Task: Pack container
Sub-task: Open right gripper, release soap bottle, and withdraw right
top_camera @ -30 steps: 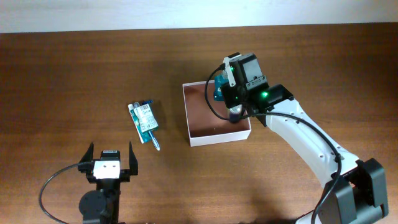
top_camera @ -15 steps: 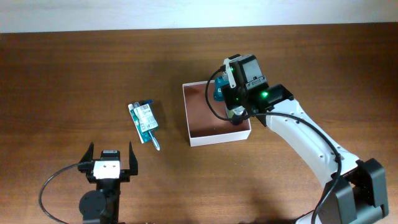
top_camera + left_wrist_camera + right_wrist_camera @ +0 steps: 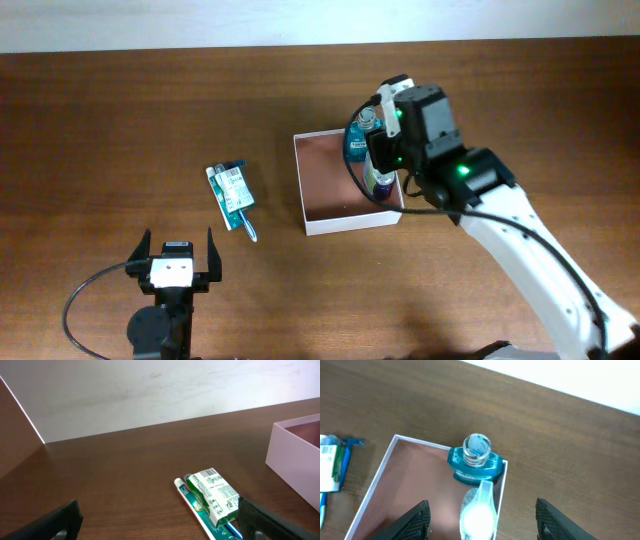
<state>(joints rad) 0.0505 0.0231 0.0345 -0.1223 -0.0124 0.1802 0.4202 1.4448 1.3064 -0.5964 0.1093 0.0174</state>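
Soft, even light fills all three views; the desk (image 3: 120, 120) carries a mild sheen and only faint shadows. In the right wrist view a white bottle top (image 3: 479, 512) close to the lens is blown out and blurred. In the left wrist view the fingers (image 3: 270, 521) are dark, unfocused shapes at the lower corners.
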